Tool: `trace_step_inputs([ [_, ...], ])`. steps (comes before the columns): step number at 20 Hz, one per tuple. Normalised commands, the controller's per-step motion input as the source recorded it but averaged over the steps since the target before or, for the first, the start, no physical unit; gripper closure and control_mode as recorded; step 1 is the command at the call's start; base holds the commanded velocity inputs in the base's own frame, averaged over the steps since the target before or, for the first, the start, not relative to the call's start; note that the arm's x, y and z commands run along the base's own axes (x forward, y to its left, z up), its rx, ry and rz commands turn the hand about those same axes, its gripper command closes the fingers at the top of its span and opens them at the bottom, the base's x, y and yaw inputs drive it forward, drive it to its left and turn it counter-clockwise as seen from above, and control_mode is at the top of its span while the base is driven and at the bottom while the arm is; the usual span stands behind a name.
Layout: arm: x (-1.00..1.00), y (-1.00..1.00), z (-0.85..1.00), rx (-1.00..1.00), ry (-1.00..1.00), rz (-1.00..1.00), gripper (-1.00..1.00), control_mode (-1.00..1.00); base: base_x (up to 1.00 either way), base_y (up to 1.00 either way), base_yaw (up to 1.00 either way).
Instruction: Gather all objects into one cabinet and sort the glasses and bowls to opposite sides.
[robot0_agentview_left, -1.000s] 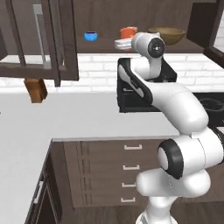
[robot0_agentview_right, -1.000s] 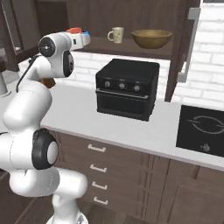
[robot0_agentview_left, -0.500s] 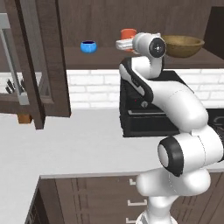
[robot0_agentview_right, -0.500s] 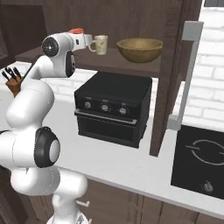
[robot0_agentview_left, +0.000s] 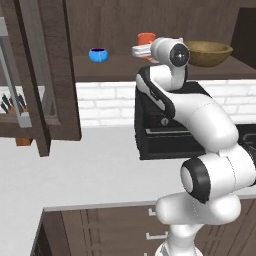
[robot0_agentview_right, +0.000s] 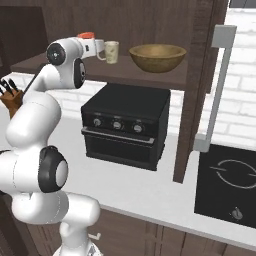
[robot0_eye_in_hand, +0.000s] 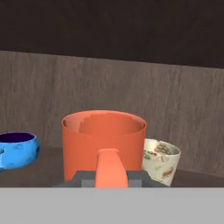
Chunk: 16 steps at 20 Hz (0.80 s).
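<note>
Gripper (robot0_eye_in_hand: 113, 178) is clamped on the handle of the orange mug (robot0_eye_in_hand: 103, 145), which stands upright, mouth up, handle pointing back at the hand, at shelf level in the cabinet (robot0_agentview_left: 150, 75). Just beside it sits the cream patterned mug (robot0_eye_in_hand: 161, 160); the small blue bowl (robot0_eye_in_hand: 16, 149) lies apart on its other side, the wooden bowl (robot0_agentview_right: 157, 56) beyond the cream mug

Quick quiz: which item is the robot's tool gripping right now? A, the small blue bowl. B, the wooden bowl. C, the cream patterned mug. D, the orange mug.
D: in the hand view the tool is shut on the handle of the orange mug, with the blue bowl and cream patterned mug standing free on either side.
</note>
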Motion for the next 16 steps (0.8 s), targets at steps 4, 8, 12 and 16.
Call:
trace_step_inputs([
  [4, 0.00, 0.00, 0.00, 0.00, 0.00, 0.00, 1.00, 1.00, 0.16, 0.00, 0.00],
  [8, 0.00, 0.07, -0.04, 0.00, 0.02, 0.01, 1.00, -1.00, 0.07, 0.03, 0.00],
  [12, 0.08, 0.12, -0.31, 0.09, 0.12, 0.23, 1.00, -1.00, 0.00, 0.00, 0.00],
  [16, 0.00, 0.02, -0.12, 0.02, 0.06, 0.08, 1.00, -1.00, 0.00, 0.00, 0.00],
])
